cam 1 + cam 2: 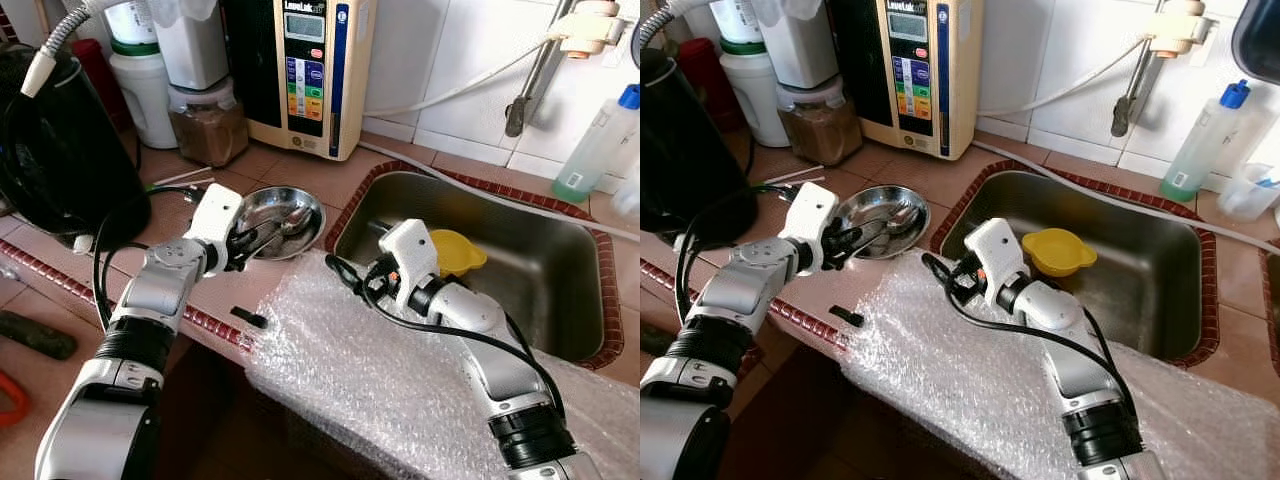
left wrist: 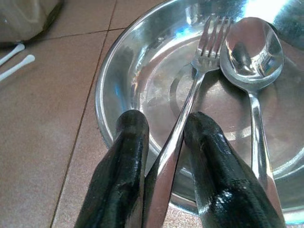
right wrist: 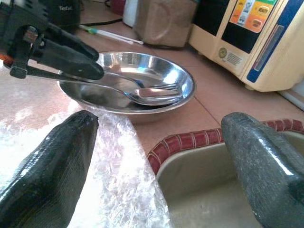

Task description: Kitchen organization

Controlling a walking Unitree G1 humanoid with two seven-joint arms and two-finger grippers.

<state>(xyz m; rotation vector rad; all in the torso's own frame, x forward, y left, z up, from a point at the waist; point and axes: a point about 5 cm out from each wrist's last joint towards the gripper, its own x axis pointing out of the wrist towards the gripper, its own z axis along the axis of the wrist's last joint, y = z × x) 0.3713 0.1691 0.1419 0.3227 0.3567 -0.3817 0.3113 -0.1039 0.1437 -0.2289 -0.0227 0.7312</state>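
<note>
— Left wrist view is clear: what does the left gripper [image 2: 164, 137] hold?

— Its two black fingers [image 2: 124, 156] are closed on the handle of a shiny steel fork [image 2: 190, 102]. The prongs lie inside the round steel dish [image 1: 282, 220] on the tiled counter [image 1: 300, 165], beside a spoon [image 2: 251, 61].

— And the right gripper [image 3: 156, 156]?

— Its fingers are wide apart and hold nothing. It hangs over the bubble wrap [image 1: 340, 350], near the corner of the sink [image 1: 560, 270]; I think it touches nothing, but the heights are hard to judge.

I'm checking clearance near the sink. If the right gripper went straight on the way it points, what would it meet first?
Probably the steel plate, though the right gripper may pass beside it; depth is unclear.
</note>
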